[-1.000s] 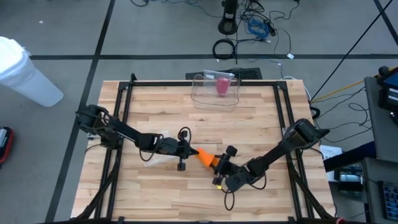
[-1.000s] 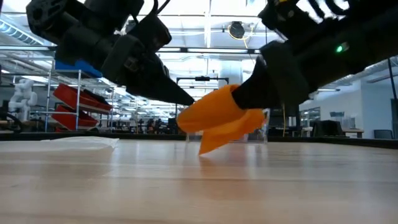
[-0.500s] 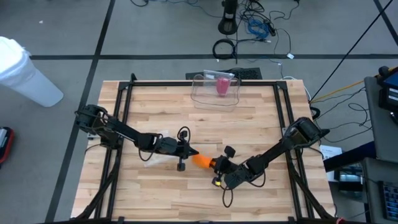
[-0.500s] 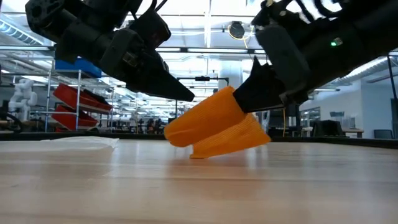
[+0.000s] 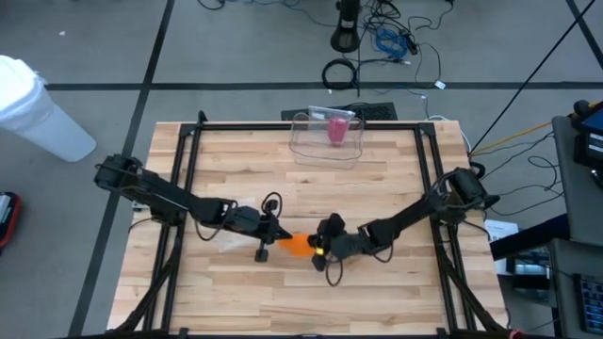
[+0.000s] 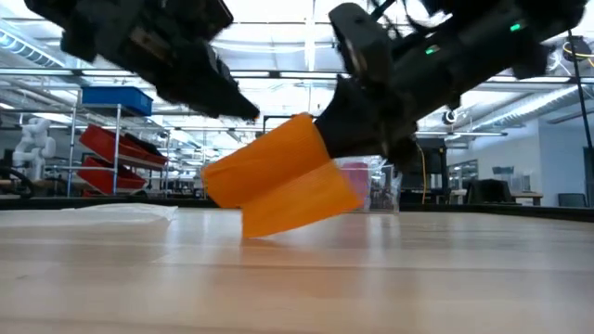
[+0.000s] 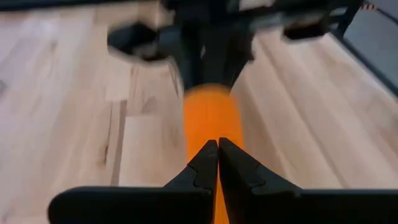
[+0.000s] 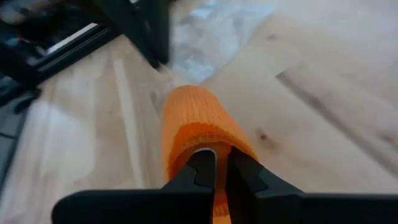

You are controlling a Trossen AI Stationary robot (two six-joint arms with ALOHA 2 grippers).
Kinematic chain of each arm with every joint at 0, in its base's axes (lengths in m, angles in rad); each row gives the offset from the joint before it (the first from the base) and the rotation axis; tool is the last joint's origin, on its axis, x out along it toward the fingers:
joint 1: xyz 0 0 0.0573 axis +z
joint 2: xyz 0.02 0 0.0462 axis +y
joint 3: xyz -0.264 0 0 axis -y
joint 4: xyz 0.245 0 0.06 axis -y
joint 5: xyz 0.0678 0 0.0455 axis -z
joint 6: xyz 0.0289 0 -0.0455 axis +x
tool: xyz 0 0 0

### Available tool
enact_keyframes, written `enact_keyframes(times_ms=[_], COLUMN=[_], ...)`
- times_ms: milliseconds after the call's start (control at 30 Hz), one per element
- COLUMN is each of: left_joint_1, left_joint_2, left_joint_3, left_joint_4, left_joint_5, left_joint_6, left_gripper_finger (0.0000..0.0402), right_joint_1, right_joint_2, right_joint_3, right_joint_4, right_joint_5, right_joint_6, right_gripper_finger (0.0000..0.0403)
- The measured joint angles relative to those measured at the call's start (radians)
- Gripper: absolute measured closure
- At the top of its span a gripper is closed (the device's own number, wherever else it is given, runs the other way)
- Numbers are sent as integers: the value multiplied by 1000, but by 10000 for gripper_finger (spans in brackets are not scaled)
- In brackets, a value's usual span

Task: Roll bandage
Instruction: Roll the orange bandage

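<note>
An orange bandage (image 5: 297, 245), partly rolled into a short tube, hangs between my two grippers near the table's middle front. In the low view the bandage (image 6: 274, 176) slants, its left end lower, with a loose fold below it close to the tabletop. My left gripper (image 5: 279, 236) comes from the table's left and is shut just above the bandage's left end. My right gripper (image 5: 317, 249) comes from the right and is shut on the other end. The rolled bandage (image 8: 194, 115) shows past my right fingers. My left gripper is shut but empty, its tips just clear of the bandage. The fingers come slanting down from the table's left, along the roll. My right gripper pinches the bandage's right end (image 8: 219, 186) between its two fingers, with orange cloth showing in the narrow gap. The fingers come slanting down from the table's right, along the roll. The roll (image 6: 297, 148) juts out tilted beyond the fingertips.
A clear plastic box (image 5: 328, 135) with a pink thing inside stands at the table's far edge. A clear wrapper (image 5: 236, 218) lies on the wood under my left arm. A black frame (image 5: 188, 151) runs around the tabletop.
My right gripper has shut on the bandage, rolled about its own axis and gone toward the table's left. My left gripper has drawn back to the left and risen a little. The bandage has shifted left with them and tilted more steeply.
</note>
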Motion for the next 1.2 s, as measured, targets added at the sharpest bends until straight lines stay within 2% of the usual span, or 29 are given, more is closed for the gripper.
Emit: enact_keyframes(times_ms=[100, 233, 400, 633, 900, 1200], left_joint_1=[-14, -28, -25, -15, -9, 21], left_joint_2=[-46, -45, 3, 78, 117, 174], left_joint_3=[0, 0, 0, 0, 0, 0], left_joint_4=[-41, -49, -32, 63, 83, 87], left_joint_5=[-28, -71, -130, -132, -134, -152], left_joint_6=[0, 5, 13, 28, 27, 27], left_gripper_finger=[381, 381, 381, 381, 381, 381], right_joint_1=[-52, -111, -178, -243, -311, -314], right_joint_2=[0, 0, 0, -1, -1, 1], right_joint_3=[0, 0, -1, 0, 1, 0], right_joint_4=[3, 3, -41, -96, -124, -132], right_joint_5=[-133, -255, -361, -447, -536, -546], right_joint_6=[38, 40, 12, -49, -137, -120], right_gripper_finger=[399, 400, 401, 389, 395, 364])
